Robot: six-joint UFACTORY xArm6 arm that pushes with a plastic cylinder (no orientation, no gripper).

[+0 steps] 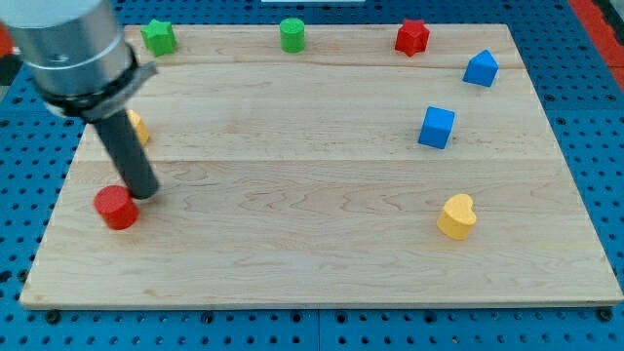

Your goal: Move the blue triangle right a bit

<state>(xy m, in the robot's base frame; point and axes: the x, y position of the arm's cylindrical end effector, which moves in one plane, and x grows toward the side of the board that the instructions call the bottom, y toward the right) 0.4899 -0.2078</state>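
The blue triangle (481,68) lies near the board's right edge, toward the view's top. A blue cube (437,127) sits below and left of it. My tip (142,192) is far off at the view's left, touching or just beside the upper right of a red cylinder (116,207). The rod rises from there to the arm's grey body at the top left corner.
A green star (157,36), a green cylinder (292,34) and a red star (411,37) line the top edge. A yellow block (137,127) is partly hidden behind the rod. A yellow heart (456,216) lies at lower right. The wooden board (312,253) rests on a blue pegboard.
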